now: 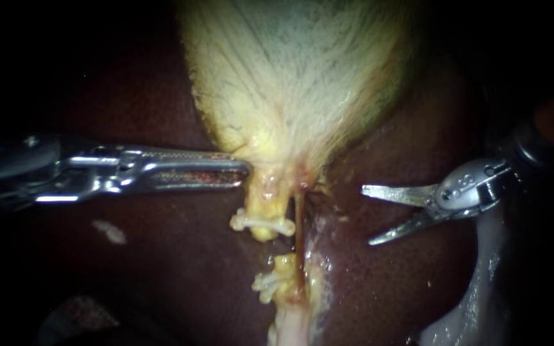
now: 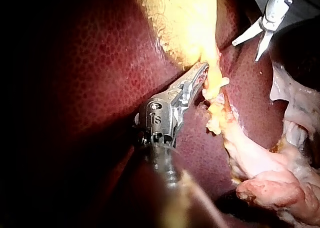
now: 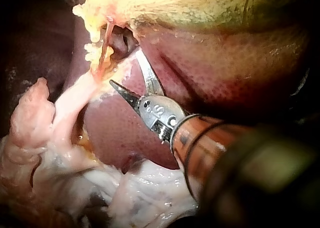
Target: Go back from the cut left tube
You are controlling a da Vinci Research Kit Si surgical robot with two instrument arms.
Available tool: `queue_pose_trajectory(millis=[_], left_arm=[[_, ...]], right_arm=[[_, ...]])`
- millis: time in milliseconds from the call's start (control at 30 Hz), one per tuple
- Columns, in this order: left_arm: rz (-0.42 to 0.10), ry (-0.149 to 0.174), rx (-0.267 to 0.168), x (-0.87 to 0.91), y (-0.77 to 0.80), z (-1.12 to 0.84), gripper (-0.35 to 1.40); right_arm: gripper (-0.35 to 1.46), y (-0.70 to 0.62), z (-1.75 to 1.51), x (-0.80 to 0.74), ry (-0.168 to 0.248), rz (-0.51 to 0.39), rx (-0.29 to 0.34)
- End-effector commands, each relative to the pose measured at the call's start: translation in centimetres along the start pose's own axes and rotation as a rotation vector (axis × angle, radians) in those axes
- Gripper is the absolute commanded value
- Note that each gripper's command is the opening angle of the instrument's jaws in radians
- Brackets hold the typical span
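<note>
Plainly, the left tube [image 1: 265, 195] lay in two pieces below the gallbladder [image 1: 296, 77]. One stump hung from the gallbladder's neck with the upper clip [image 1: 261, 222] across it. The other stump lay further down with the lower clip [image 1: 265, 282] on it. A bare gap over the liver [image 1: 161, 256] separated the two ends. Just beside them ran the right tube [image 1: 299, 224], thin, reddish and uncut.

The right instrument [image 1: 367, 216] stood off to the side of both tubes, its two blades spread wide with nothing between them and touching no tissue. The left instrument [image 1: 243, 172] had its jaws drawn nearly together, and we read them as clamped on the edge of the gallbladder's neck, just above the upper clip.

Handling, as we judged it:
- The stumps looked soft, limp and wet, so likely slippery and easy to tear.
- The clips sat near the cut ends, and a tug might slip one off.
- We would take hold of neither stump.
- Any hold belonged on the thicker neck tissue, where the left instrument sat.
- Backing the right instrument away needed no grip, only a path clear of the right tube.
</note>
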Motion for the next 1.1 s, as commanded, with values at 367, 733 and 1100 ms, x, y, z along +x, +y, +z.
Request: queue_pose_trajectory(millis=[367, 733, 1100], left_arm=[[0.005, 0.011, 0.004, 0.07, -0.02, 0.17, -0.35], [0.012, 0.012, 0.008, 0.07, -0.07, 0.20, -0.35], [0.012, 0.012, 0.008, 0.07, -0.07, 0.20, -0.35]], right_arm=[[1.43, -0.02, 0.00, 0.01, 0.003, -0.025, 0.005], [1.43, -0.02, 0.00, 0.01, 0.003, -0.025, 0.005], [1.43, -0.01, -0.02, 0.01, 0.003, -0.025, 0.005]])
